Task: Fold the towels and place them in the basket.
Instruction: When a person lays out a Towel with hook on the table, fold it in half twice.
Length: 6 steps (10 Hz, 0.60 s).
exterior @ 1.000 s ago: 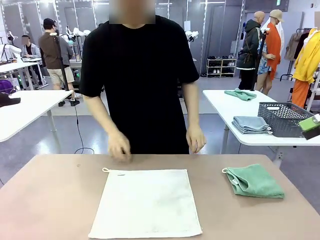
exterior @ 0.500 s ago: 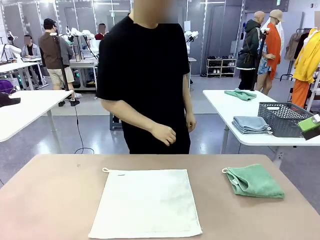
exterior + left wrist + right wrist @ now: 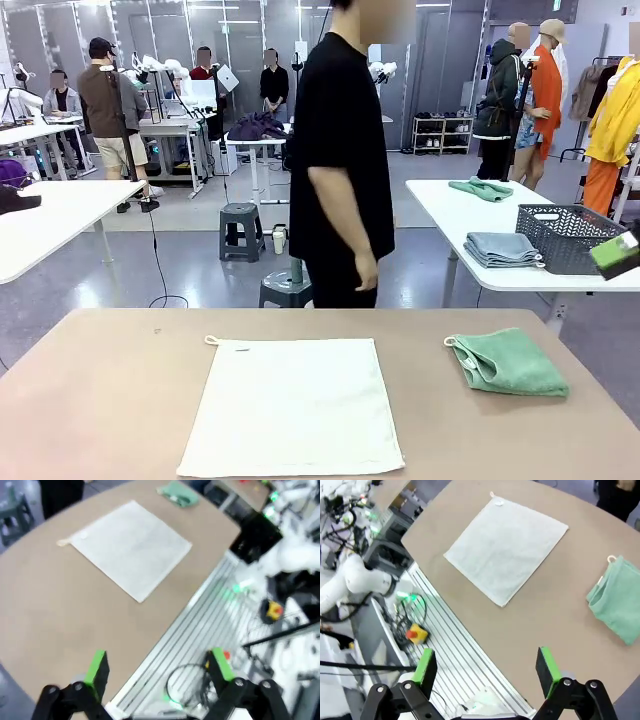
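A cream-white towel (image 3: 292, 405) lies spread flat on the brown table, its corner loop at the far left. Right of it rests a mint-green towel (image 3: 505, 362), loosely folded. The dark mesh basket (image 3: 570, 237) stands on a white table behind, at the right. My left gripper (image 3: 159, 665) hangs open high over the table's near edge, well away from the cream towel (image 3: 132, 547) and the green towel (image 3: 178, 493). The right gripper (image 3: 486, 666) is open too, above the near edge, with the cream towel (image 3: 507, 547) and green towel (image 3: 617, 602) far ahead. Neither holds anything.
A person in black (image 3: 340, 160) stands sideways at the far side, hands off the table. Folded grey-blue cloths (image 3: 500, 248) and a green cloth (image 3: 481, 188) lie by the basket. Two stools (image 3: 241, 230) stand beyond. A ribbed metal rail (image 3: 200, 625) with cables borders my side.
The person has taken one hand off the table's far edge, straightened up and turned sideways to the right. The towels have not moved.
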Motion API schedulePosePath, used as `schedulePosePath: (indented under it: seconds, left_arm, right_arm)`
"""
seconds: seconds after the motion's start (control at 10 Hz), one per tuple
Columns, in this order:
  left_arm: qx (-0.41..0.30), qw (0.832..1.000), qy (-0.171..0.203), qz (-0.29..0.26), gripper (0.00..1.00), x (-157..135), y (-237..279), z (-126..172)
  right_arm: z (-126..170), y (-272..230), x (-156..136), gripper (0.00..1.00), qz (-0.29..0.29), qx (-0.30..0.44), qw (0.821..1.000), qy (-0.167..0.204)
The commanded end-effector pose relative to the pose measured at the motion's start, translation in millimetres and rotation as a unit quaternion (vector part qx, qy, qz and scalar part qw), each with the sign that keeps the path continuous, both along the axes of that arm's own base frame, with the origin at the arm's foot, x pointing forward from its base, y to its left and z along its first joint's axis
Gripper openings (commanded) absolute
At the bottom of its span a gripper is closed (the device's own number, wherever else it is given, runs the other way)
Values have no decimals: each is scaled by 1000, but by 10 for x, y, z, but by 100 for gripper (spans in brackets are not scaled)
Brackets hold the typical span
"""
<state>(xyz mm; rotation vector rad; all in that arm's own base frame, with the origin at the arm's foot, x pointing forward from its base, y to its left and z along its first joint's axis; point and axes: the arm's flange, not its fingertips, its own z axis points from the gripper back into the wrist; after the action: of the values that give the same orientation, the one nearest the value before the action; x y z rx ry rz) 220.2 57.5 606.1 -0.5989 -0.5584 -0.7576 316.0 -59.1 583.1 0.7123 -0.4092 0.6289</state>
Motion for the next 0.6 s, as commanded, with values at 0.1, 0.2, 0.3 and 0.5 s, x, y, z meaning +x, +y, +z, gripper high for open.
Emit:
schedulePosePath:
  seconds: [0.1, 0.2, 0.3, 0.5]
  left_arm:
    - [178, 965, -59, -182, 100, 198, -941, 233]
    - [246, 938, -71, -232, 100, 255, -1260, 175]
    - [290, 911, -79, -282, 100, 315, -1560, 65]
    - [333, 879, -75, -333, 100, 461, -2037, -384]
  right_arm:
    - [206, 1100, -218, 100, 144, -170, 970, -100]
    - [196, 1399, -232, 100, 169, -200, 959, -108]
    - [131, 1682, -223, 100, 199, -229, 947, -110]
    - [-202, 2222, -166, 100, 216, -331, 906, -151]
